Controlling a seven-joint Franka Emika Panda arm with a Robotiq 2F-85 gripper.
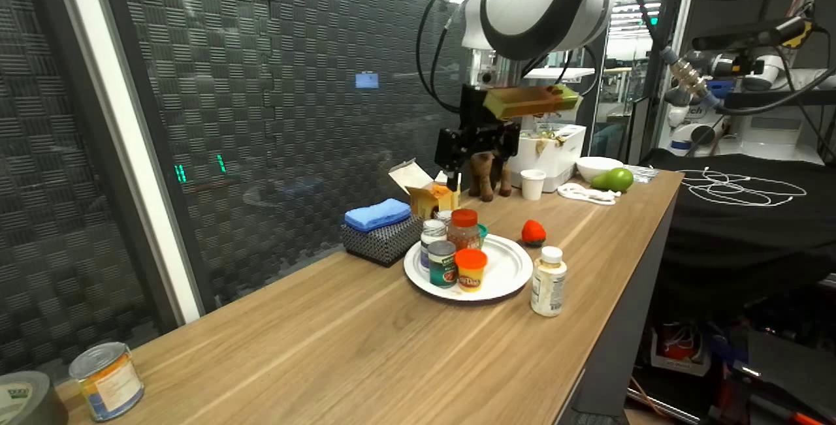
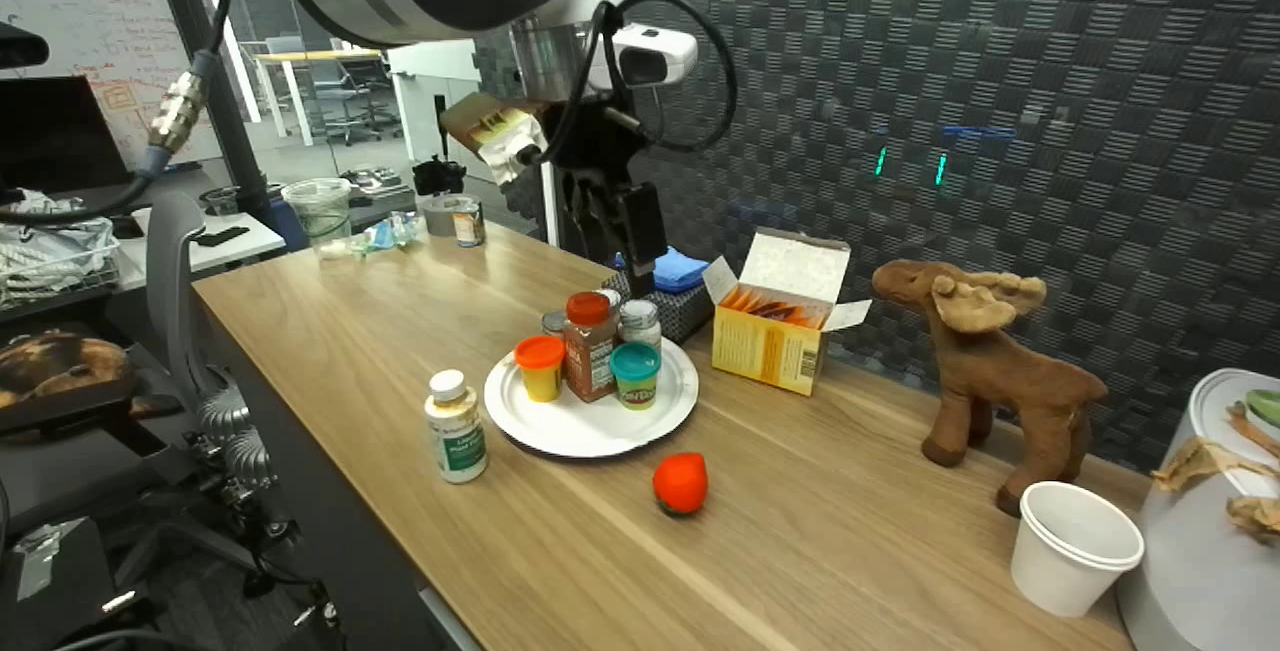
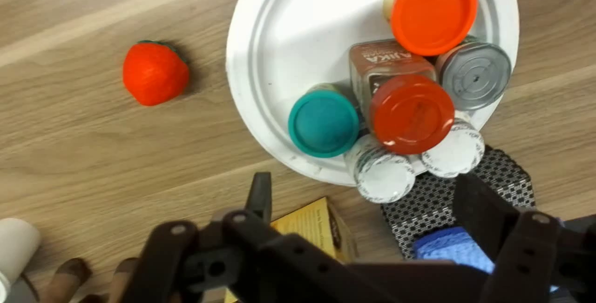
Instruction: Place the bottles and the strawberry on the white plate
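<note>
Red and rounded, the strawberry (image 2: 681, 483) sits on the table (image 2: 820, 521) near the plate (image 2: 590, 434). A white-capped bottle (image 2: 456, 428) stands upright on the table too, near the rim. Six more bottles (image 3: 413, 114) stand crowded together on the plate. The tool (image 3: 362, 178) hangs higher, fingers spread wide.

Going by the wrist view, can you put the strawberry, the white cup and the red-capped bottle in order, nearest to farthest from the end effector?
From the end effector:
1. Red-capped bottle: on the white plate.
2. Strawberry: on the table, left of the plate.
3. White cup: at the picture's left edge, partly cut off.
</note>
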